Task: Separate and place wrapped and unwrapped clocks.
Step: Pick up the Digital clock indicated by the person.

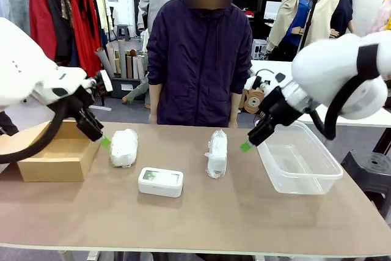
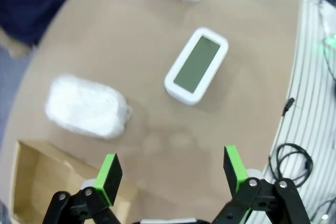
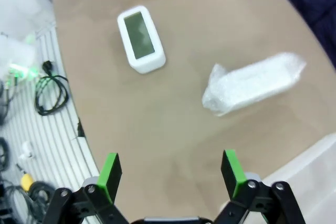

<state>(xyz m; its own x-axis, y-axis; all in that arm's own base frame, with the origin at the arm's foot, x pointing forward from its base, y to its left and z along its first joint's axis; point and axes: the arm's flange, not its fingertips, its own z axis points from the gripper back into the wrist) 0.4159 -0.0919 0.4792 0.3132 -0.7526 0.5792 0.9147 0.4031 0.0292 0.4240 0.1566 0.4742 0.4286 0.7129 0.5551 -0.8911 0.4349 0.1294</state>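
Three task things lie in a loose row on the brown tabletop [image 1: 201,221]. The bare white clock [image 1: 160,181] sits flat nearest the robot with its grey-green screen facing up. The left wrapped bundle [image 1: 124,147] lies a little farther back and to the clock's left, apart from it. The right wrapped bundle [image 1: 217,153] lies to the clock's right, a longer lump in whitish plastic, also apart from it. None of the three is held or touched. An open-topped cardboard box [image 1: 52,168] stands at the robot's left end of the tabletop, and a clear tub [image 1: 305,181] stands at the right end. The left hand [image 1: 105,141] hangs above the tabletop between the box and the left wrapped bundle, near both, its fingers spread wide apart with nothing between the green pads [image 2: 109,177]. The right hand [image 1: 246,146] hangs between the right wrapped bundle and the near corner of the tub, its fingers likewise wide apart and gripping nothing. A person [image 1: 198,59] in a dark jacket stands at the far edge of the tabletop, arms down at the sides.
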